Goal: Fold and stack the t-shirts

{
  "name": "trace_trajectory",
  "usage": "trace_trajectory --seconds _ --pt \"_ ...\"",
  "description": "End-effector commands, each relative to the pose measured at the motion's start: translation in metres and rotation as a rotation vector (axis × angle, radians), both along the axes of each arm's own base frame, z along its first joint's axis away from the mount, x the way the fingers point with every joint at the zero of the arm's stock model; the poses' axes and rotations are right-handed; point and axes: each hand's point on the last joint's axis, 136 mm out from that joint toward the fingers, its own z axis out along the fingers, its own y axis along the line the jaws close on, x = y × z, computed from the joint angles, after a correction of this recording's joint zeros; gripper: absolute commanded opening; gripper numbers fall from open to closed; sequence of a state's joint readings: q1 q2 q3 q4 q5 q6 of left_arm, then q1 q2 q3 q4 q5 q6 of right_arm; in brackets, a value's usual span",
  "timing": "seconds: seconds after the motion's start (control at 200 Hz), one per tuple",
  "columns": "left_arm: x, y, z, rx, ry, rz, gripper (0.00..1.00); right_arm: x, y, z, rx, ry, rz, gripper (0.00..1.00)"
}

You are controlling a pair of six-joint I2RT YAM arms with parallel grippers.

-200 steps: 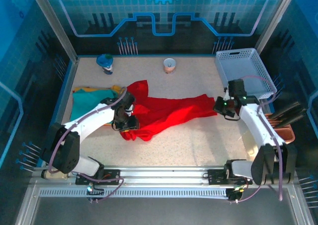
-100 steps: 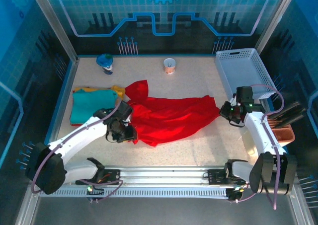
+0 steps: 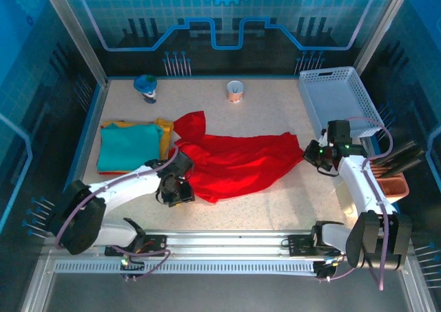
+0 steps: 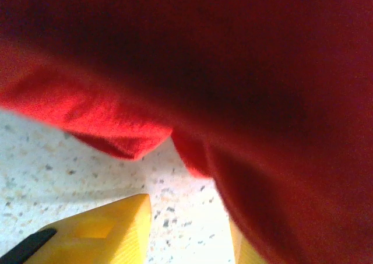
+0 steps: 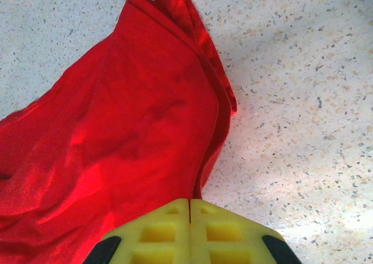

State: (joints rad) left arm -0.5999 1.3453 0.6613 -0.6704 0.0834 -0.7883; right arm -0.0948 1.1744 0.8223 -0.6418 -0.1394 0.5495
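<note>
The bright red t-shirt [image 3: 238, 162] lies spread and rumpled across the middle of the table. My right gripper [image 3: 318, 155] is at its right corner, fingers pressed together [image 5: 190, 206] with the shirt's folded edge [image 5: 213, 130] running into them. My left gripper [image 3: 178, 188] sits low at the shirt's near-left edge. In the left wrist view its yellow fingers [image 4: 116, 226] stand apart over bare table, and red cloth [image 4: 245, 101] hangs above and drapes over the right finger. The teal t-shirt [image 3: 131, 147] lies folded on the yellow-orange one [image 3: 165, 129] at the left.
A white lattice basket [image 3: 337, 95] stands at the back right. A small cup [image 3: 235, 90] and a blue-topped object [image 3: 145, 87] sit along the back edge. A brown tray [image 3: 393, 182] with dark tools lies beyond the right edge.
The red shirt has been drawn out wider and flatter. My right gripper moved right with its corner. My left gripper slid toward the near edge.
</note>
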Motion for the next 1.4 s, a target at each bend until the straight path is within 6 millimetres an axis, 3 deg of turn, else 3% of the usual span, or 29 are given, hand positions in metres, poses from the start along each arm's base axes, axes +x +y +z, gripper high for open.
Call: trace_trajectory --seconds 0.0,0.325,0.41,0.54,0.655,0.775,0.855,0.865,0.956,1.096,1.251,1.306,1.396 --pt "0.018 -0.006 0.001 0.014 -0.039 0.008 0.40 -0.003 0.000 -0.001 0.014 0.001 -0.008 0.00" --pt "0.035 0.000 0.001 0.101 -0.061 -0.020 0.30 -0.003 -0.001 -0.002 0.021 -0.002 -0.006 0.00" --pt "0.036 0.001 0.001 0.112 -0.058 -0.027 0.22 -0.005 -0.002 -0.004 0.025 0.007 -0.008 0.00" --pt "0.030 0.003 0.005 0.117 -0.036 -0.051 0.00 -0.012 -0.007 -0.005 0.039 0.023 -0.020 0.00" --pt "0.023 0.009 0.024 0.136 -0.029 -0.096 0.00 -0.018 -0.010 0.004 0.072 0.006 -0.038 0.00" --pt "0.032 0.015 0.069 0.092 -0.086 -0.128 0.00 -0.011 -0.013 0.028 0.117 -0.063 -0.061 0.00" --pt "0.054 0.021 0.105 0.058 -0.168 -0.131 0.00 0.004 -0.014 0.041 0.141 -0.105 -0.077 0.00" --pt "0.058 0.022 0.109 0.053 -0.182 -0.130 0.00 0.010 -0.015 0.051 0.140 -0.132 -0.076 0.00" --pt "0.093 0.032 0.145 0.044 -0.261 -0.113 0.00 0.039 -0.015 0.070 0.204 -0.209 -0.106 0.00" --pt "0.163 0.036 0.195 0.029 -0.378 -0.111 0.00 0.089 -0.028 0.108 0.222 -0.338 -0.183 0.00" --pt "0.251 0.032 0.249 -0.030 -0.500 -0.103 0.00 0.134 -0.041 0.163 0.218 -0.546 -0.217 0.00" --pt "0.265 0.026 0.266 -0.068 -0.506 -0.107 0.00 0.140 -0.042 0.179 0.218 -0.593 -0.209 0.00" --pt "0.273 0.014 0.291 -0.137 -0.529 -0.120 0.00 0.137 -0.040 0.181 0.201 -0.564 -0.186 0.00"
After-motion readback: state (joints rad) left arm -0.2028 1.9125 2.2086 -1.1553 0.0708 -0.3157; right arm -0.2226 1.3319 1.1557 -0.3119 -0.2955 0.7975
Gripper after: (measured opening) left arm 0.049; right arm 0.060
